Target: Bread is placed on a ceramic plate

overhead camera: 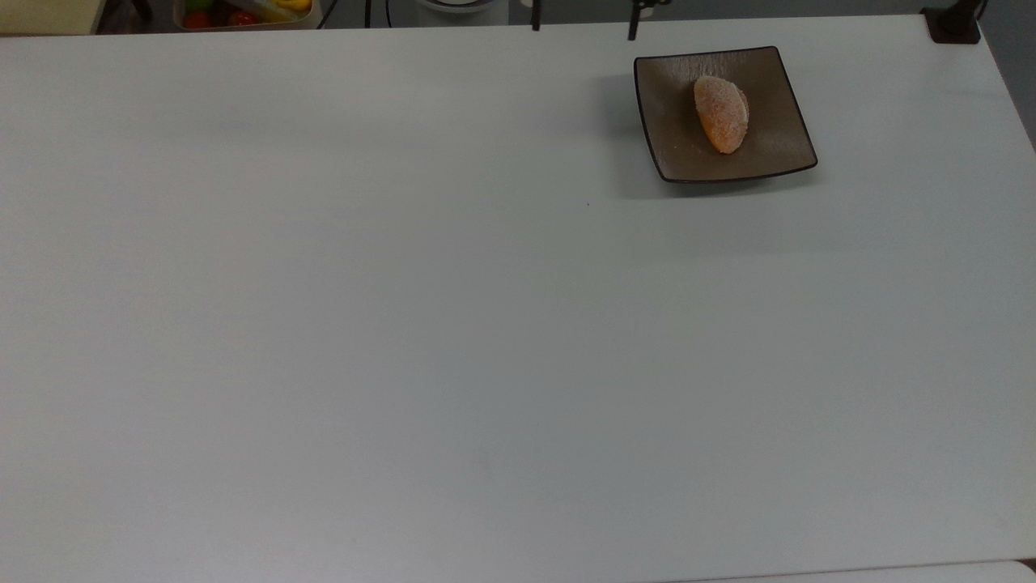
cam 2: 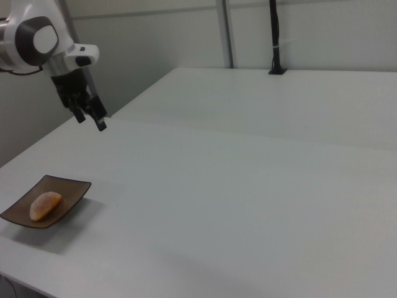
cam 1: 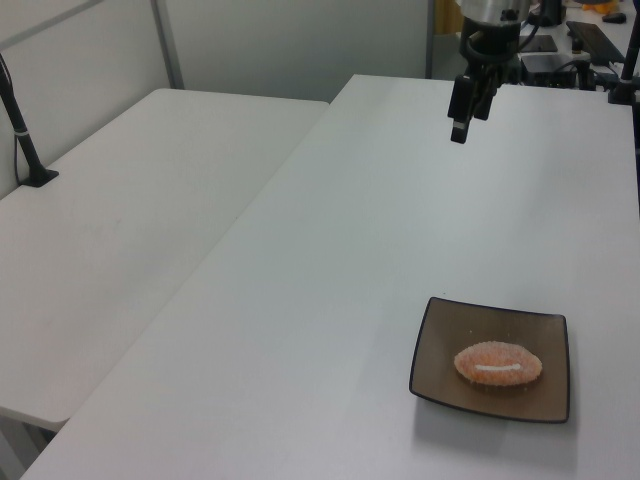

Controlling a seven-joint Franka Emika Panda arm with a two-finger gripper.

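Here the bread [cam 1: 498, 364] shows its white stripe on the ceramic plate [cam 1: 440, 350], the empty pincer [cam 2: 90, 118] wide.

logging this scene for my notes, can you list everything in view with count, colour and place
bread: one, orange-brown with pale specks, lying on the plate, nothing touching it
ceramic plate: one, square, brown-grey with dark rim, near the top view's upper right
table: one, white, under the plate
second table: one, white, beside the first, on the left view's left
tray of coloured items: one, beyond the table's far edge, at the top view's upper left; contents too cut off to name
black post: one, standing at the far table edge in the right view
pincer: one, black, open, raised in the air away from the plate, holding nothing
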